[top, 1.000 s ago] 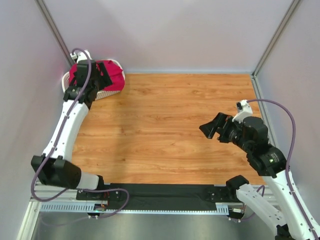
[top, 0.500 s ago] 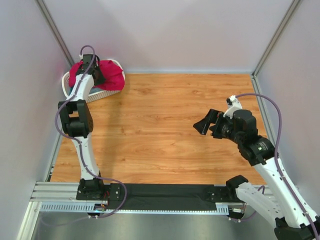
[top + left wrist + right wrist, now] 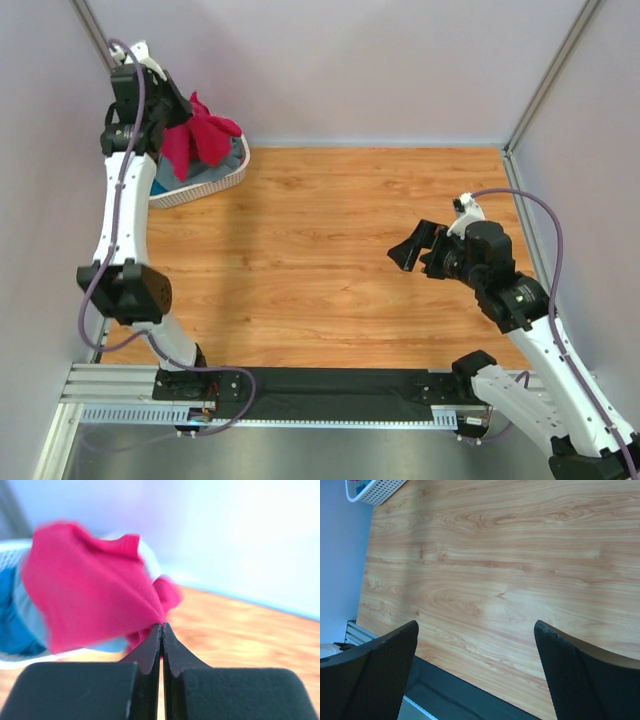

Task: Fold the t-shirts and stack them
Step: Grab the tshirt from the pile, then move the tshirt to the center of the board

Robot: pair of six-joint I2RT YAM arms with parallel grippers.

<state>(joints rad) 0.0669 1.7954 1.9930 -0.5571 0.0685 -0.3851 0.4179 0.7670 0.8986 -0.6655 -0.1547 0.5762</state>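
Jaws of the left gripper (image 3: 162, 626) are pressed shut on a pinch of the crimson-pink t-shirt (image 3: 205, 140), which hangs below them over the basket (image 3: 215, 185) in the far-left corner, while the right gripper (image 3: 412, 250), spread wide, sits well apart.

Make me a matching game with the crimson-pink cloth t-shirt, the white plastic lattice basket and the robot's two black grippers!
Things:
1. crimson-pink cloth t-shirt
2. white plastic lattice basket
3. left gripper
4. right gripper

Places and states:
A. sits in the far left corner of the wooden table, with blue cloth inside
B. open, above bare wood
C. hangs bunched up above the basket
D. shut, pinching pink cloth

Right pairs: 1-C, 2-A, 3-D, 4-B.
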